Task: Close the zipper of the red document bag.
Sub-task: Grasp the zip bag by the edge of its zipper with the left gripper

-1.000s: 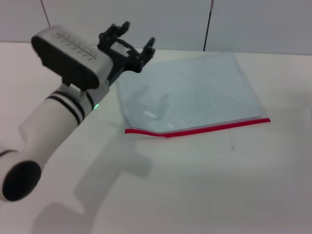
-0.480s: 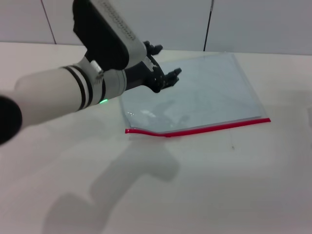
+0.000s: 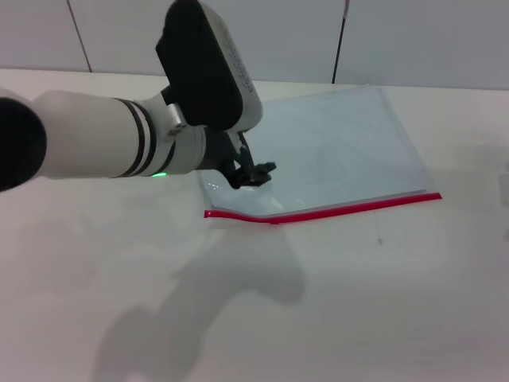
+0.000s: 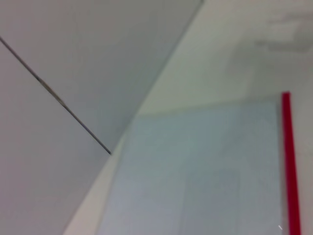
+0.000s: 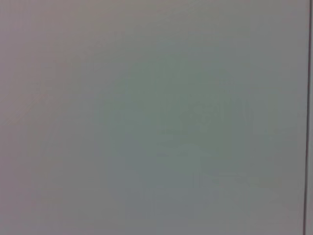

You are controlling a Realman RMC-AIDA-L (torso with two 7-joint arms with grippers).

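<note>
Head view, left pincer [image 3: 253,173]: we see it low over the near-left corner of the red document bag [image 3: 318,151], just behind the red edge; it is open, and it grasps nothing that we can make out.

Why it sits there: we judge that the arm is placed at the end of the zipper [image 3: 322,211], probably to pin that corner or to find the slider, which we cannot pick out.

Right pincer: not seen from the head; its wrist camera gives only a blank grey field, so we take that arm as parked.

Red document bag: it lies flat on the white worktop [image 3: 358,302], turned at an angle, its red-trimmed long edge toward us.

Zipper: it runs the full near edge, from the left corner under the pincer to the near right corner, with a slight kink near the left end, which we read as a sign it is not yet closed there.

Left wrist view: the pale pouch fills the lower right of the frame with the red strip [image 4: 290,166] along one side, and a wall seam behind.

Count: one bag, one zipper, one arm at work.
</note>
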